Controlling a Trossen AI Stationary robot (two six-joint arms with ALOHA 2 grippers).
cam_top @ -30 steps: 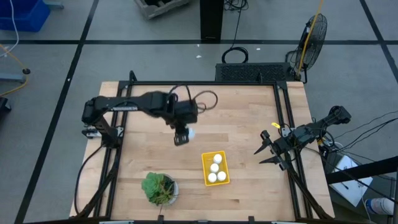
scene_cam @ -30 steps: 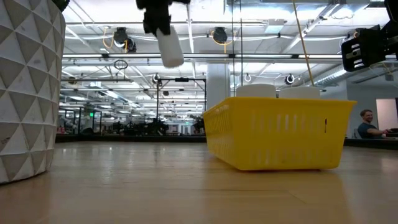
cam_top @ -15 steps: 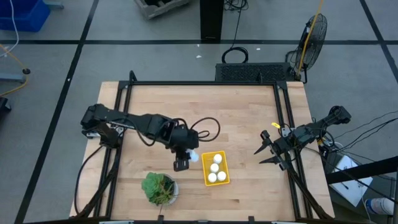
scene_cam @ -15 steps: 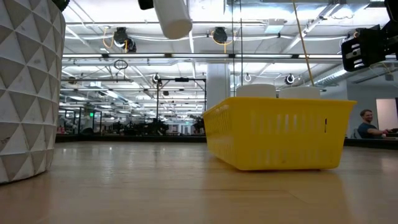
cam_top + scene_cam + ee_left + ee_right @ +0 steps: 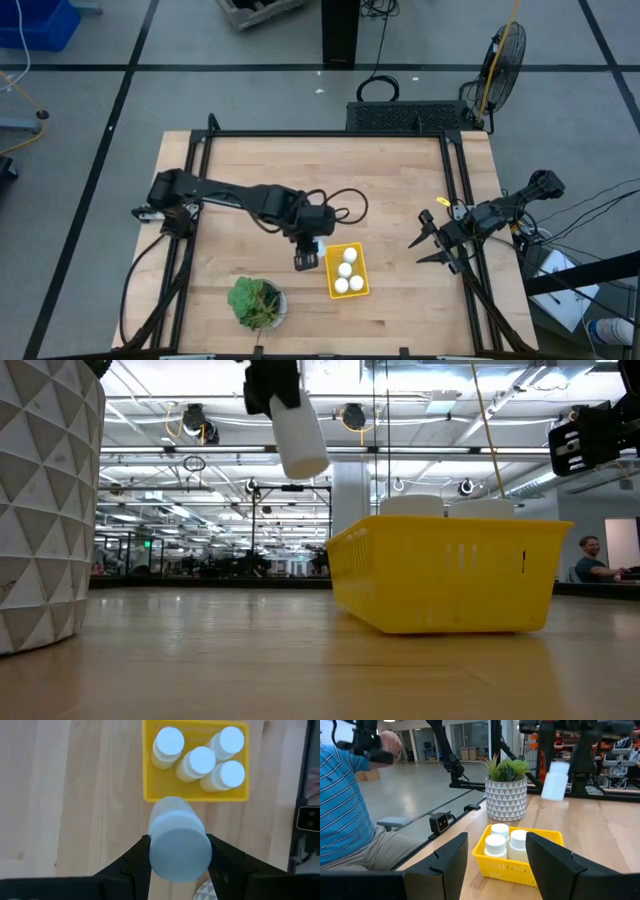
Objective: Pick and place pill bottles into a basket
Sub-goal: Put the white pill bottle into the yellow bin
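Pill bottle [image 5: 179, 842] pinched in left gripper [image 5: 308, 252] fingers, just beside basket [image 5: 360, 287] | four bottles [image 5: 200, 760] inside | right gripper [image 5: 425, 243] fingers spread, at counter [image 5: 400, 190] edge

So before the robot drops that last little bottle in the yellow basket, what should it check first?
1. Bottle gripped: the left gripper is shut on the held pill bottle, lifted clear of the table. Ok.
2. Bottle above the basket: from the high view and the left wrist view it sits just outside the rim. Not ok yet.
3. Room inside: four pill bottles stand spread along the basket, a small gap on the held bottle's side looks free. Ok.
4. Height over the rim: the low view shows the bottle well above it. Ok.
5. Right gripper out of the way: open at the table's right edge. Ok.
6. Potted plant clear of the path. Ok.
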